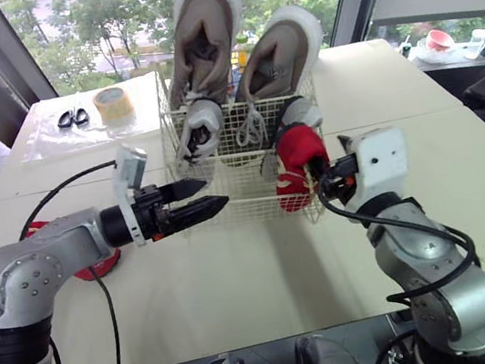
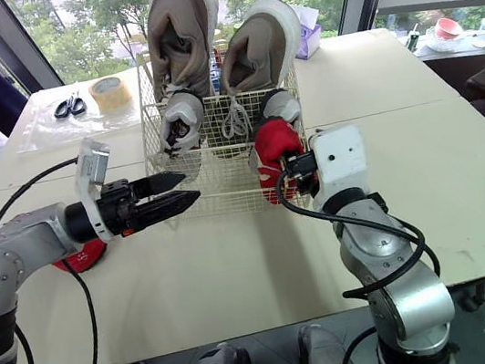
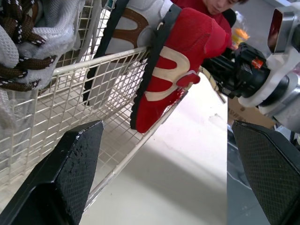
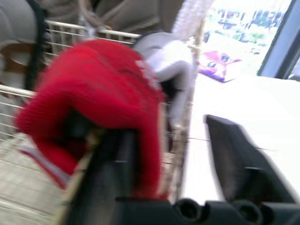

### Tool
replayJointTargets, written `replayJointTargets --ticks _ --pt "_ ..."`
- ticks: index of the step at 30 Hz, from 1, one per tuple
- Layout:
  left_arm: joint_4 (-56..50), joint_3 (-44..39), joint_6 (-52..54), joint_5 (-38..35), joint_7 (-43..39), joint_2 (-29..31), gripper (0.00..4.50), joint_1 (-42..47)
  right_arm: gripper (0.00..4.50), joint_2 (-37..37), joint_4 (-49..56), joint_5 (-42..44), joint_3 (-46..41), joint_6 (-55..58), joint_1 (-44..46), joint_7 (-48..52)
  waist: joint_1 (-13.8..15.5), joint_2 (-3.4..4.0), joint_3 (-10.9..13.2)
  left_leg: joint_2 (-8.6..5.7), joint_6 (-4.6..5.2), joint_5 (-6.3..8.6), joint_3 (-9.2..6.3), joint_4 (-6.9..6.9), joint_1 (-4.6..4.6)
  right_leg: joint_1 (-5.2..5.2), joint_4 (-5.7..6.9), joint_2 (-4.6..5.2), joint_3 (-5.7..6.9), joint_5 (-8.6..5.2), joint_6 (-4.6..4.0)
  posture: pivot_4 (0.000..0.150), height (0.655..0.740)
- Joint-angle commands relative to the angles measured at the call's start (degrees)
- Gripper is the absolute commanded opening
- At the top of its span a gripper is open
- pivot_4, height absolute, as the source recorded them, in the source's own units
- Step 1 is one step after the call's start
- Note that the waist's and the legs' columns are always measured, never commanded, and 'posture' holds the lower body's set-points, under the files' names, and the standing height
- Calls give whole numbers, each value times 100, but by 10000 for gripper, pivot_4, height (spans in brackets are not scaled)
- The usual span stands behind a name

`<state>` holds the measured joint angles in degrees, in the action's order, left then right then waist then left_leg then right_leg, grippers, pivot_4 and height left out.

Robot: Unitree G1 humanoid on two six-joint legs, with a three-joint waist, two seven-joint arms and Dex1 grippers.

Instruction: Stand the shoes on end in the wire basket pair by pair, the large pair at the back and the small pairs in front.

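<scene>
A red shoe (image 1: 98, 263) lies on the desk (image 1: 242, 293) behind my left arm, which reaches level toward the wire basket (image 1: 234, 183). My left tool (image 1: 214, 194) is spread open and empty, just short of the front wall, with bare desk below. The large pair (image 1: 200, 32) stands at the back, with a grey pair (image 1: 199, 124) in front. The other red shoe (image 1: 299, 159) straddles the front right rim. My right tool (image 1: 322, 173) is open, one finger under that shoe.

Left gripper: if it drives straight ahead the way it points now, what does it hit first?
Most likely the front mesh of the white wire basket, just beside the red sneaker; depth is hard to judge.
</scene>
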<state>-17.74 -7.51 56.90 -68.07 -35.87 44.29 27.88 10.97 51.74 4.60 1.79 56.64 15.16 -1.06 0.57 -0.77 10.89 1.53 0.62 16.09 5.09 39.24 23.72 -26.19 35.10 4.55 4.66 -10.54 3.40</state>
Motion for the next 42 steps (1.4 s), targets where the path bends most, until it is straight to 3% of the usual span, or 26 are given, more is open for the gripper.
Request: replayJointTargets --ticks 1,8,13,16,19,20,25,28,32,35,38,42 --pt "-60 -91 -27 64 -75 -58 45000 78 40036 372 507 85 -104 -231 -205 416 6 0 0 0 0 0 -1 0 -1 0 0 0 0 -3 -4 1500 7400" --pt "188 27 -71 362 -374 -153 45000 175 40036 1587 826 297 -582 -954 -1230 1322 16 -1 0 0 2 1 -2 -2 -4 6 0 0 0 -10 -3 1500 7400" --pt "349 137 -89 638 -542 -349 45000 319 40036 1842 826 908 -1129 -1790 -1924 1606 13 -2 -1 -1 4 2 -3 -3 -15 17 1 -1 0 -25 -18 1500 7400" --pt "418 39 10 556 -682 -377 45000 389 40036 2097 826 2685 -2180 -1905 -1873 2010 -6 -5 1 8 8 5 -3 -3 -23 26 0 -1 0 -31 -10 1500 7400" --pt "537 -34 144 366 -716 -486 45000 498 40036 2557 638 3773 -2799 -1440 -1581 2436 8 -5 2 14 9 6 -5 -3 -36 40 0 -3 0 -33 -14 1500 7400" --pt "530 -22 167 405 -706 -486 45000 495 42648 2785 492 4273 -3040 -1302 -1615 2637 16 -5 2 16 9 6 -9 -2 -37 42 0 -3 2 -34 -16 1500 7400" --pt "132 -476 524 21 -511 -146 45000 223 42648 4628 -663 7685 -4322 -242 -1907 3369 10 -19 9 12 25 15 -10 -2 -37 51 -6 8 3 -40 -25 1500 7400" --pt "-236 -1177 829 -193 373 234 45000 -133 42648 5787 -1697 8851 -4081 183 -1242 4228 -36 -20 12 15 28 16 -7 -5 -45 54 -6 7 -1 -41 -29 1500 7400" --pt "-82 -2129 1032 -635 1527 501 45000 -315 42648 6168 -2036 9320 -2986 142 -89 4739 1 -23 12 29 26 17 -22 -4 -59 64 -2 -5 8 -70 -44 1500 7400" --pt "285 -2392 1458 -139 3173 710 45000 -12 42648 6142 -2183 8576 -1671 342 1316 5468 25 -19 14 27 25 17 -25 -6 -58 64 -1 -2 12 -74 -38 1500 7400" --pt "549 -2485 2654 362 4350 1218 45000 337 42648 5887 -2545 8028 -709 635 2533 6045 15 -31 18 22 24 16 -20 -1 -48 58 -1 4 11 -71 -38 1500 7400" --pt "1128 -3259 3519 986 6017 1189 45000 1099 42648 5496 -2726 7259 -105 582 3190 6760 30 -49 22 17 25 18 -18 -2 -34 51 -5 13 16 -60 -33 1500 7400"
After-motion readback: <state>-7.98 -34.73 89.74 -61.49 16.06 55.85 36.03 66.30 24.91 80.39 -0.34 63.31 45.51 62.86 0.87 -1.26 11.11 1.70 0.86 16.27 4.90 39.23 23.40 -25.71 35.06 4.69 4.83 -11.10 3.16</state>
